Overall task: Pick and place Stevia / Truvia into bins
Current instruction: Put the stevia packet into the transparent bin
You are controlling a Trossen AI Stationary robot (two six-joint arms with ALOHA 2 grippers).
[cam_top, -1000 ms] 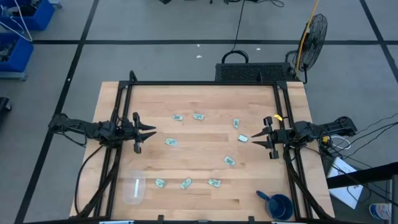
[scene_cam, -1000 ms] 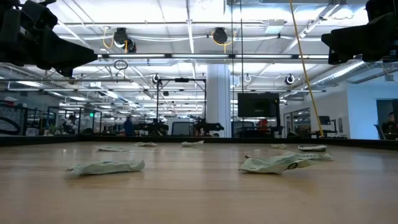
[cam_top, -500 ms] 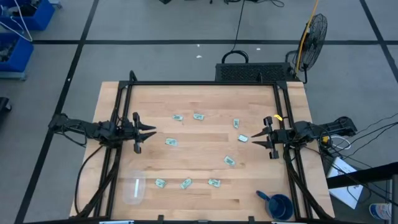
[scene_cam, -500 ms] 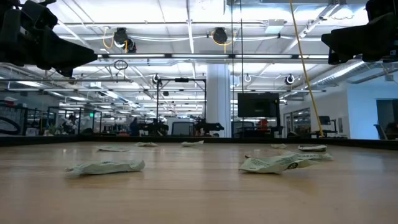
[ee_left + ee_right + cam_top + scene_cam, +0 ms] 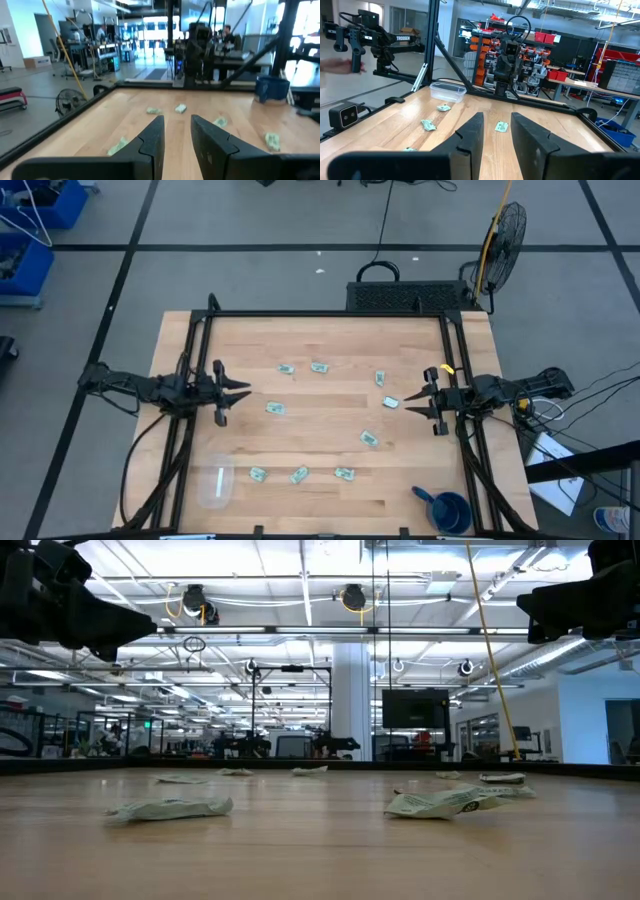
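Nine sachets [image 5: 317,421]: scattered loose on the table [image 5: 330,510]
Bin [image 5: 216,484]: near front-left corner
Left gripper [image 5: 243,393]: fingers slightly apart, holding nothing
Right gripper [image 5: 410,403]: same, narrow gap, nothing held

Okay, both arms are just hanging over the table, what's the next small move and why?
Probably lower the left gripper toward the nearest sachet. Both grippers hang open and empty, the right gripper at the right side, every sachet lies loose on the wood, and the clear bin on the left arm's side holds none.
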